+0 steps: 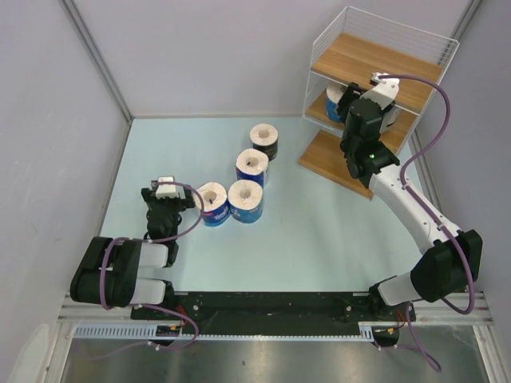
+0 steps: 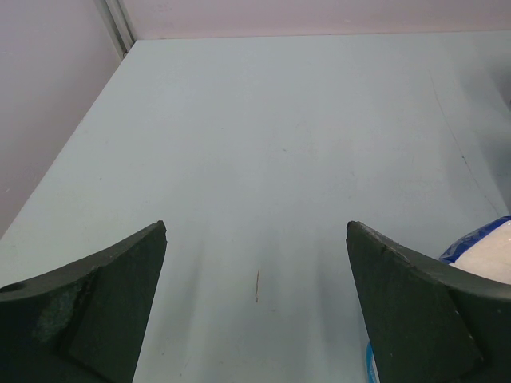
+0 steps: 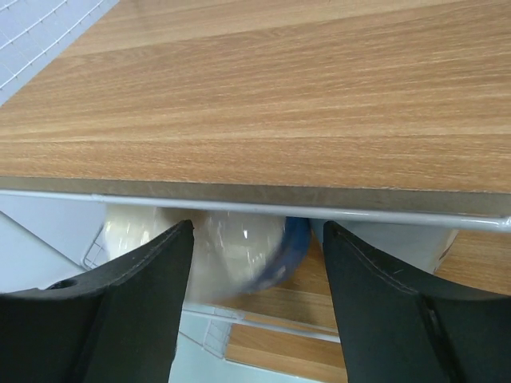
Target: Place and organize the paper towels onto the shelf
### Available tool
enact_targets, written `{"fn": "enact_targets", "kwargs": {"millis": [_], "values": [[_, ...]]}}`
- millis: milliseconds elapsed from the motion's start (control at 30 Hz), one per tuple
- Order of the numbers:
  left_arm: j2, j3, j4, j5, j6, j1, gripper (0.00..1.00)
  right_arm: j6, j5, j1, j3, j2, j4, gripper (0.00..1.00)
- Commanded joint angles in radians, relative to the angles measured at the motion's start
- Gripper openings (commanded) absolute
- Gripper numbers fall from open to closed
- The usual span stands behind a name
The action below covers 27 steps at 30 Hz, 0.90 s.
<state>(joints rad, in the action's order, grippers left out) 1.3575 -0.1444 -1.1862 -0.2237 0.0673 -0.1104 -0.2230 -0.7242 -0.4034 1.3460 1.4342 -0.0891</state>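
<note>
1. Tabletop (image 1: 319, 231): a pale blue surface fills the middle of the top view.

2. Shelf (image 1: 367, 56): find it at the upper right of the top view. It has three wooden boards in steps inside a white wire frame.

3. Right arm (image 1: 415, 211): it reaches from the lower right up to the shelf, with its wrist in front of the middle board.

4. Left arm (image 1: 120, 267): it sits folded at the lower left, with its wrist low over the tabletop.

5. Rolls on the tabletop: four stand on end at the centre of the top view, cores upward.
- The black roll (image 1: 264, 141) stands highest in the frame.
- The upper blue roll (image 1: 251, 167) stands just below it.
- The lower blue roll (image 1: 246, 200) and the left blue roll (image 1: 212, 203) stand side by side and touch.

6. Shelf roll (image 1: 335, 102): it is blue-wrapped and rests on the middle board, at the left edge of the right wrist. In the right wrist view you see it under the top board's front edge.

7. Right claw (image 3: 257, 231): the fingers are apart and grip nothing. The shelf roll lies beyond the tips.

8. Left claw (image 2: 255, 231): the fingers are wide apart over bare tabletop. A blue-wrapped roll shows at the lower right edge of the left wrist view.
</note>
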Motion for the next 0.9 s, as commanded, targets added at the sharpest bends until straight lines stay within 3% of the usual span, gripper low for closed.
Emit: {"fn": "enact_targets", "kwargs": {"millis": [0,467,667,867], "values": [[-0.017,-0.014,-0.026,0.03,-0.015,0.003,1.0,0.01,-0.03,0.0,0.042,-0.034,-0.049,0.71],[-0.017,-0.014,-0.027,0.03,-0.017,0.003,1.0,0.002,-0.009,-0.031,0.041,-0.07,0.032,0.74],[-0.015,-0.014,-0.026,0.03,-0.015,0.003,1.0,0.022,0.017,-0.121,-0.014,-0.149,0.072,0.78],[-0.015,-0.014,-0.026,0.03,-0.015,0.003,1.0,-0.035,0.065,-0.129,-0.059,-0.291,0.17,0.79]]}}
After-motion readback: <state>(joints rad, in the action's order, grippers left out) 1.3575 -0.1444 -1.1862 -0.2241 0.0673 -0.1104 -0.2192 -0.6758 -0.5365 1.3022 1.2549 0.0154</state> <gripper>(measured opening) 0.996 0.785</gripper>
